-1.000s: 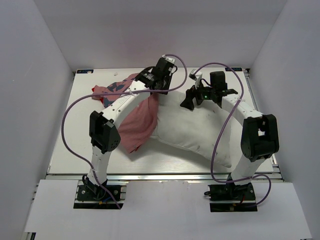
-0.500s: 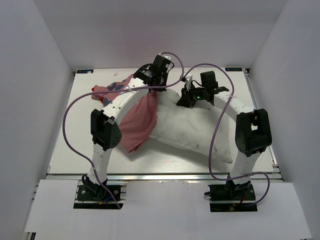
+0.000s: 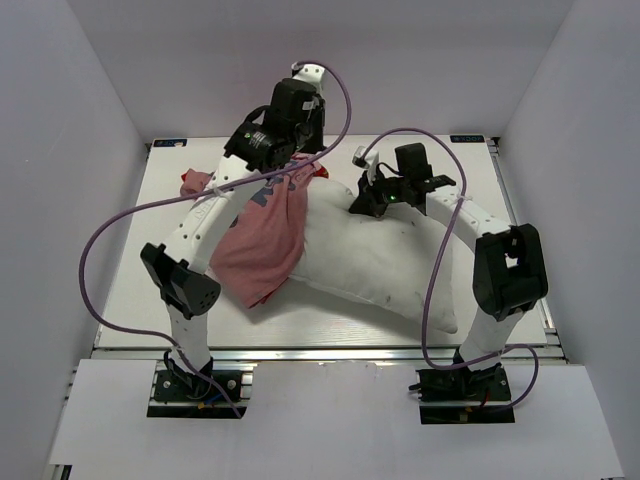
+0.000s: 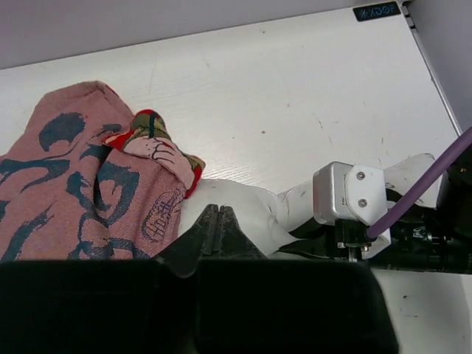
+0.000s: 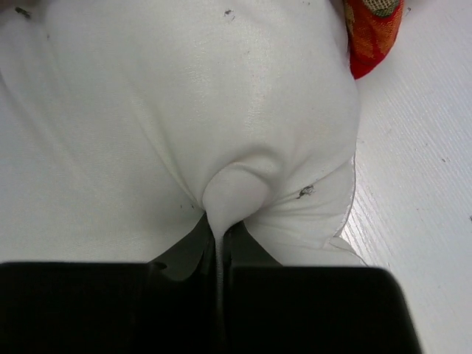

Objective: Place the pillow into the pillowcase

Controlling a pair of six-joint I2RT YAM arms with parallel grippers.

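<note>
The white pillow [image 3: 380,260] lies across the table's middle and fills the right wrist view [image 5: 184,110]. My right gripper [image 3: 362,205] [image 5: 219,221] is shut on a pinched fold near its far edge. The red pillowcase [image 3: 265,235] [image 4: 74,184], pink lining outward, hangs tented over the pillow's left end. My left gripper [image 3: 290,168] [image 4: 214,210] is raised above it with fingers pressed together. The cloth runs up against and under the left finger; the closed tips are in view. A white pillow corner [image 4: 243,214] sits just past the tips, and a red pillowcase corner [image 5: 372,33] shows too.
White walls enclose the table [image 3: 450,170] on three sides. My right arm's wrist camera [image 4: 346,195] and purple cable [image 4: 428,184] sit close to the right of my left fingers. Purple cables loop above both arms [image 3: 110,230].
Both grippers have shut, the right on the pillow near its far edge. My left arm has risen, lifting the pillowcase so it spreads wider over the pillow's left end.
</note>
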